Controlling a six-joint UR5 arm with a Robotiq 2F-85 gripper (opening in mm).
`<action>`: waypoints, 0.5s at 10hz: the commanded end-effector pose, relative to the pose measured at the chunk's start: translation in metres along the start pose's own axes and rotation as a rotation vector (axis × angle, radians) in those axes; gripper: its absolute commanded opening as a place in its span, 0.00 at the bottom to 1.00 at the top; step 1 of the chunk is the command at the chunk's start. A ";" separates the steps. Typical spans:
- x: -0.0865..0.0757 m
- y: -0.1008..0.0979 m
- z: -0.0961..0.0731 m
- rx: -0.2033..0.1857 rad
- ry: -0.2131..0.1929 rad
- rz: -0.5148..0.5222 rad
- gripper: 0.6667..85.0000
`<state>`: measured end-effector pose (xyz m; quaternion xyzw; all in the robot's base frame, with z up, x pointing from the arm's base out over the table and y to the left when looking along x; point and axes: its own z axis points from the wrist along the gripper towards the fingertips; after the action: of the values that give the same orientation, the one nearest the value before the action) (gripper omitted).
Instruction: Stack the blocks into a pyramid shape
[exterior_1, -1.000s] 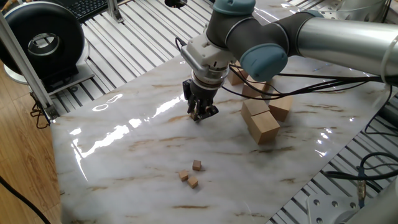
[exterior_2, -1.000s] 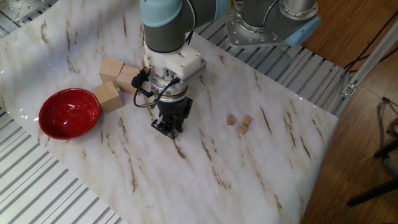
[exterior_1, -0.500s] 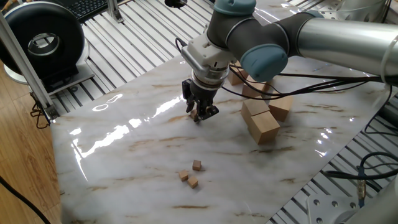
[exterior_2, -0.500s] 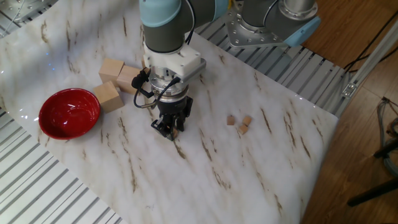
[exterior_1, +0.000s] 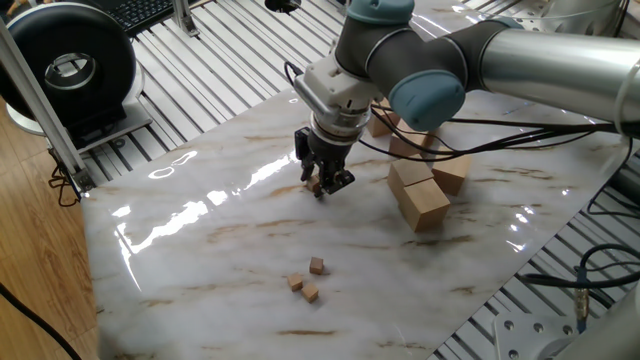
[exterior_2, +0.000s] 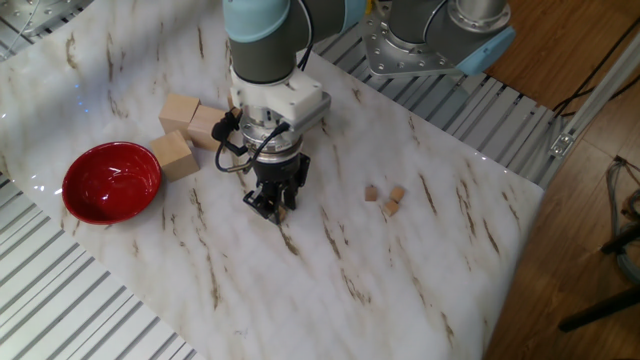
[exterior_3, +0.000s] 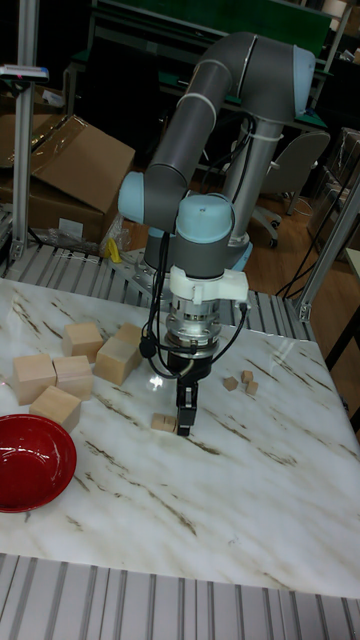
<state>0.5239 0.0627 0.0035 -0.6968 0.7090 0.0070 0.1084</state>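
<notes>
On the marble bench (exterior_1: 200, 260), three tiny cubes (exterior_1: 309, 279) sit close together, unstacked. My claw (exterior_1: 324, 183) is at a short row of small cubes well apart. No pyramid yet.

One fixed view looks down across the marble table (exterior_1: 200, 240) from one corner; the other fixed view looks down from the opposite side; the tall fixed view faces the arm (exterior_3: 215, 150) frontally. All share the tabletop.
</notes>
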 end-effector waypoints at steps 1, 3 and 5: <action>0.002 -0.002 -0.001 0.008 -0.004 0.010 0.48; -0.001 -0.001 -0.003 -0.001 -0.011 0.017 0.49; -0.004 0.000 -0.006 -0.001 -0.004 0.026 0.49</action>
<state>0.5228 0.0632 0.0055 -0.6940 0.7120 0.0079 0.1068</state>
